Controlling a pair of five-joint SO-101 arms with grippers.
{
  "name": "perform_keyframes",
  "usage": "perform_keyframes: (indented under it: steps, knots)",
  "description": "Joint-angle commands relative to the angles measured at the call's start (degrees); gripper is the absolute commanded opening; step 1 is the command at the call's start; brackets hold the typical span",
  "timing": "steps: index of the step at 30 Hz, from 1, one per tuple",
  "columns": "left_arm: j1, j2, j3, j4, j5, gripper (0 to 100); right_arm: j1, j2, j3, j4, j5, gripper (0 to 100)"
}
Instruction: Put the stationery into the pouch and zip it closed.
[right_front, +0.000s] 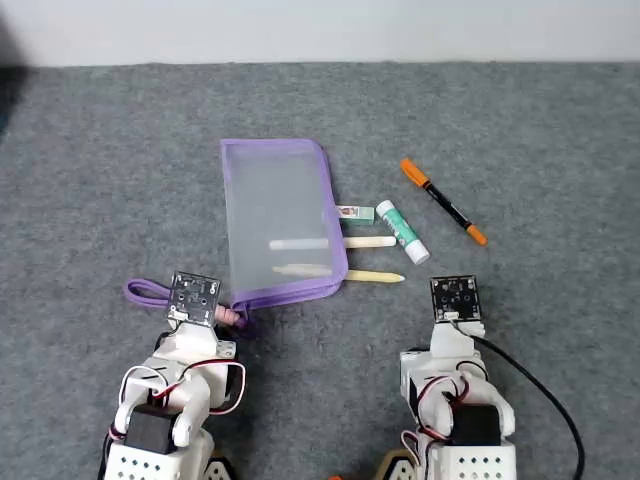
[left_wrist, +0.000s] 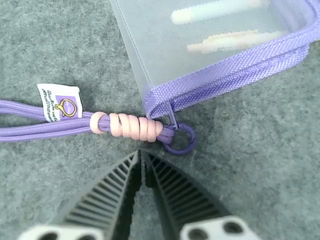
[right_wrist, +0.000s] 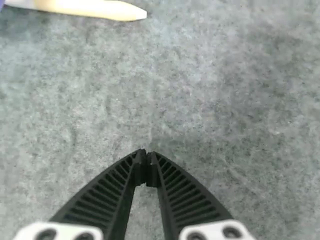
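Observation:
The translucent purple pouch lies mid-table with its long zip edge facing right. Two cream pencils stick out of that edge, their other ends inside. A small eraser touches the same edge. A white and green glue stick and an orange marker lie further right. My left gripper is shut and empty, just short of the zip's purple ring and pink cord wrap. Over bare carpet below the pencil tip, my right gripper is shut and empty.
A purple wrist strap with a white tag runs left from the pouch's near corner. Grey carpet covers the whole table. A black cable trails from the right arm.

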Motion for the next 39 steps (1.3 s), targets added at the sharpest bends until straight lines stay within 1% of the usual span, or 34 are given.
perform_keyframes:
  steps: [1,4,7,9,14,18,21,26,29,34,38,39]
  knots:
    - [0.35,-0.53,-0.31,0.44,-0.35,1,-0.92,-0.48,0.97,-3.21,-0.18,1.1]
    - [0.35,-0.53,-0.31,0.44,-0.35,1,-0.66,-0.48,0.97,-10.15,-0.53,0.9]
    - [0.35,-0.53,-0.31,0.44,-0.35,1,-2.24,-0.22,-1.49,-13.14,-1.23,0.8]
    - [0.35,-0.53,-0.31,0.44,-0.35,1,-5.76,0.13,-5.19,-13.05,-3.78,1.0]
    - [0.35,-0.53,-0.31,0.44,-0.35,1,-17.45,0.22,-12.13,-11.82,-8.35,0.8]
    - [0.35,-0.53,-0.31,0.44,-0.35,1,-23.78,0.22,-12.66,-12.35,-8.7,0.8]
    - [0.35,-0.53,-0.31,0.44,-0.35,1,-25.36,0.22,-12.84,-12.44,-8.7,0.8]
    - [0.35,-0.53,-0.31,0.44,-0.35,1,-25.36,2.07,-15.3,-12.44,-8.62,0.8]
    - [0.35,-0.53,-0.31,0.44,-0.35,1,-25.36,10.33,-21.71,-12.44,-8.7,0.8]
    - [0.35,-0.53,-0.31,0.44,-0.35,1,-25.36,33.63,-36.57,-11.91,-8.88,0.9]
    - [0.35,-0.53,-0.31,0.44,-0.35,1,-25.45,48.92,-46.33,-12.53,-8.53,1.1]
    - [0.35,-0.53,-0.31,0.44,-0.35,1,-25.45,52.26,-48.0,-13.23,-7.47,1.1]
